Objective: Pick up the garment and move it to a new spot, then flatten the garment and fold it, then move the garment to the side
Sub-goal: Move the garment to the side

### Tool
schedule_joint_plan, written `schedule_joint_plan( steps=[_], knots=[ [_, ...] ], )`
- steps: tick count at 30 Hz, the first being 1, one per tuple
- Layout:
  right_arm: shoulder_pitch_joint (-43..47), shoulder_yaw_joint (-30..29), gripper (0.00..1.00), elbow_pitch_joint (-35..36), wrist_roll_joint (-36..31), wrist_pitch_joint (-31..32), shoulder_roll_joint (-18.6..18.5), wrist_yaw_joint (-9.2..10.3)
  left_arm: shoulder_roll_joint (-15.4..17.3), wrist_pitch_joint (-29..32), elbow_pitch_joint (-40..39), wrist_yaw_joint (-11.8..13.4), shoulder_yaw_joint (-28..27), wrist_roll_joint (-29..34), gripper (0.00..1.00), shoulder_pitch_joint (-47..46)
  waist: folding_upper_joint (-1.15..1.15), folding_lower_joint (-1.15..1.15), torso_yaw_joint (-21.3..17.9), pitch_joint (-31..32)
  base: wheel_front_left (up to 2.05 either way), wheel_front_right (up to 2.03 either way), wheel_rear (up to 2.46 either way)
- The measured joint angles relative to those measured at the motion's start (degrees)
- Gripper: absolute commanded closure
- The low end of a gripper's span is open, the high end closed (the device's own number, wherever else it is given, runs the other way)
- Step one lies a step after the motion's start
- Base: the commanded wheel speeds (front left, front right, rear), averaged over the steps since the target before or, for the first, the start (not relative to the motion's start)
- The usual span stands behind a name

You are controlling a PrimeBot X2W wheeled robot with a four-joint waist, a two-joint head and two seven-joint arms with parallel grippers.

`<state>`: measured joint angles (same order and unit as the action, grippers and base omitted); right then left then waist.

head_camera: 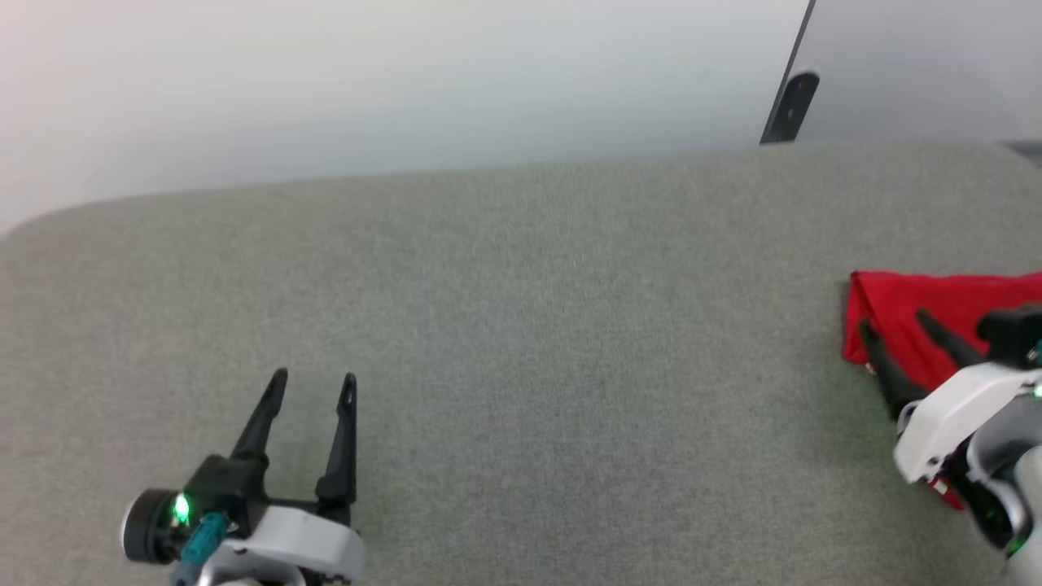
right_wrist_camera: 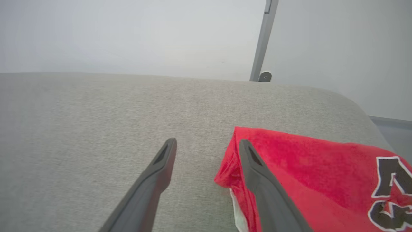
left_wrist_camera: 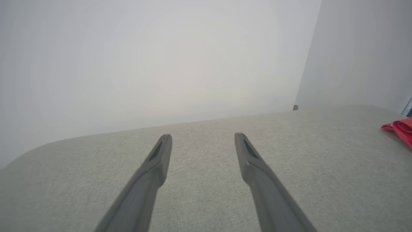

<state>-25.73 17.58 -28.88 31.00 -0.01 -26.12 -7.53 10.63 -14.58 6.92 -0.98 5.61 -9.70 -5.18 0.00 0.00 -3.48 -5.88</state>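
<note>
The garment point(head_camera: 936, 313), red and folded, lies at the right edge of the grey padded surface point(head_camera: 521, 325). The right wrist view shows its red cloth point(right_wrist_camera: 309, 167) with black, white-outlined lettering and a bit of white under the fold. My right gripper point(head_camera: 894, 321) is open over the garment's left edge, one finger above the cloth and one above bare surface, holding nothing point(right_wrist_camera: 207, 141). At the lower left my left gripper point(head_camera: 313, 378) is open and empty over bare surface point(left_wrist_camera: 202, 137). A red corner of the garment point(left_wrist_camera: 400, 127) shows far right in the left wrist view.
A pale wall point(head_camera: 407, 81) runs behind the surface's far edge. A dark upright post with a bracket point(head_camera: 794, 102) stands at the back right. The surface's rounded right end drops off close behind the garment point(right_wrist_camera: 363, 109).
</note>
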Motion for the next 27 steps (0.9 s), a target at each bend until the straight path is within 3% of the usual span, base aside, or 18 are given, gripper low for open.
schedule_joint_plan(
  steps=[16,27],
  knots=[
    [16.3,-8.4,0.00,13.8,-3.3,1.2,8.9,0.00,-0.3,0.0,2.9,1.1,0.1,-1.7,0.00,8.4,0.00,0.00,0.2,8.0,0.00,0.00,0.00],
    [26.7,-15.0,0.00,25.8,-6.5,6.4,11.8,0.00,-1.0,-0.3,-2.8,3.5,-1.8,-3.1,0.00,17.3,0.00,0.00,-0.1,8.5,0.00,0.00,0.00]
  ],
)
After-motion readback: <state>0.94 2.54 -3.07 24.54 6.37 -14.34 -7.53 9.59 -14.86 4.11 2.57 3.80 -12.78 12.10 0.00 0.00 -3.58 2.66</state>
